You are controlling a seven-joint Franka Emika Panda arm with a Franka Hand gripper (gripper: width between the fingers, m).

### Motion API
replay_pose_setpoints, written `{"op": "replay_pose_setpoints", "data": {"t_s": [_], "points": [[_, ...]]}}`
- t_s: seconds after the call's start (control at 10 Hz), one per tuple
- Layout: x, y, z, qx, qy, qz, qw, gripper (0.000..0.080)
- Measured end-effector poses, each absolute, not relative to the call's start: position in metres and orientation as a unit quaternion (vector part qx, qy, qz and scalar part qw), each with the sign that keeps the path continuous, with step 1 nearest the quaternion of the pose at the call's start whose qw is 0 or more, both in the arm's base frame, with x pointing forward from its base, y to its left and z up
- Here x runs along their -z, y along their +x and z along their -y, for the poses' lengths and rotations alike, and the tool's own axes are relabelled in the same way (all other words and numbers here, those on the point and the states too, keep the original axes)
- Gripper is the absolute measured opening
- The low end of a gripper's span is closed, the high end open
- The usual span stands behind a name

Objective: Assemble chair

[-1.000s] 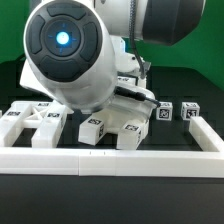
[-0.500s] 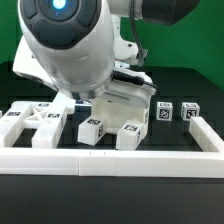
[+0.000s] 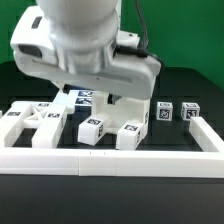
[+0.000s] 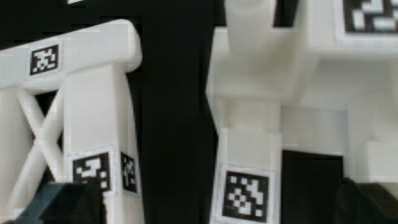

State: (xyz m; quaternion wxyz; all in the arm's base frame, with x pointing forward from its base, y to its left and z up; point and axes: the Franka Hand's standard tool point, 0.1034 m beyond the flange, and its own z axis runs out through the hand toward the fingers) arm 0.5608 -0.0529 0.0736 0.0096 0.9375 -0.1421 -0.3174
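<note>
The chair's white tagged parts lie on the black table behind the front rail. A framed panel with crossed braces [image 3: 30,120] is at the exterior view's left, two short posts [image 3: 92,128] [image 3: 130,133] are in the middle, and two small blocks [image 3: 163,112] [image 3: 188,112] are at the right. In the wrist view the framed panel [image 4: 89,95] and a tagged post [image 4: 258,150] lie side by side. My gripper [image 4: 214,212] hovers above them, its dark fingertips [image 4: 63,205] wide apart at the picture's corners, open and holding nothing. In the exterior view the arm's body hides the fingers.
A long low white border rail [image 3: 110,156] runs along the front and turns back at the exterior view's right [image 3: 208,132]. A tagged white piece [image 3: 85,97] shows under the arm. The arm's bulky white body [image 3: 85,50] hangs over the middle parts.
The arm's body has turned and swung up, uncovering more of the middle parts. No part has moved.
</note>
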Motion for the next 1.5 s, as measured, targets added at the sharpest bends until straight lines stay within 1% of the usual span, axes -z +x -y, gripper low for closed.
{"op": "replay_pose_setpoints", "data": {"t_s": [0.2,0.4,0.5,0.6,0.7,1.0,1.3,1.5], "points": [[-0.075,0.572,0.05,0.24,0.96,0.146,0.01,0.0649],[-0.071,0.568,0.036,0.166,0.968,0.188,0.021,0.0649],[-0.071,0.569,0.035,0.149,0.972,0.182,0.019,0.0649],[-0.07,0.576,0.039,0.115,0.981,0.155,0.015,0.0649],[-0.07,0.576,0.052,0.109,0.988,0.113,0.003,0.0649],[-0.073,0.58,0.09,0.094,0.995,0.022,-0.011,0.0649],[-0.071,0.579,0.093,0.092,0.995,0.024,-0.009,0.0649],[-0.065,0.581,0.115,0.077,0.997,-0.003,-0.006,0.0649]]}}
